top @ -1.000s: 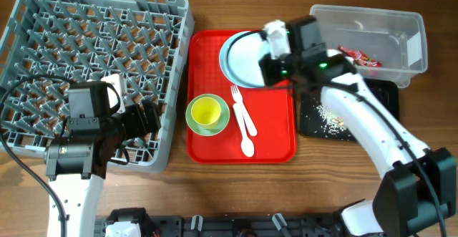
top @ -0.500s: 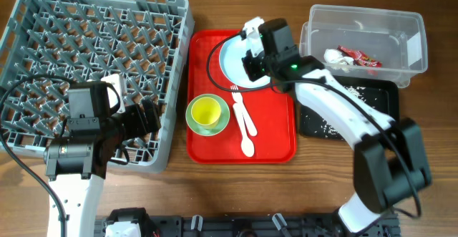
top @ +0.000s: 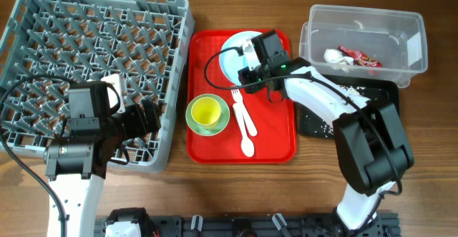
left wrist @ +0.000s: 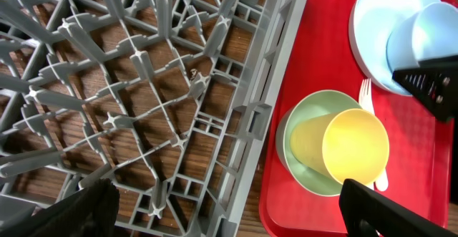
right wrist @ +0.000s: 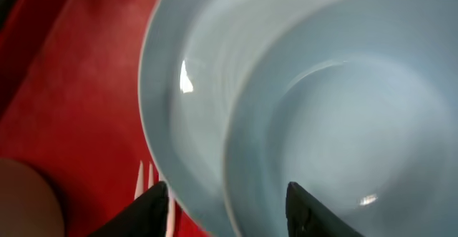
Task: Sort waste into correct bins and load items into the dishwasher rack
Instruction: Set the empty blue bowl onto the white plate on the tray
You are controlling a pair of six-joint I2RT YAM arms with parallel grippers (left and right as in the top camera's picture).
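Right end effector [right wrist: 227,200] at the red tray's [top: 275,133] far end, jaws parted astride the pale blue bowl's [right wrist: 336,108] rim, unclamped, bowl on the plate [right wrist: 189,101], left end effector [left wrist: 229,205] wide open and empty, over the rack [top: 93,44] left of that tray

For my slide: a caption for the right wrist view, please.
Jaws apart above pale blue bowl and plate on red tray.

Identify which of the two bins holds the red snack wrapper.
The clear plastic tub: the wrapper lies inside it, whereas the shallow black tray beside it shows only pale crumbs.
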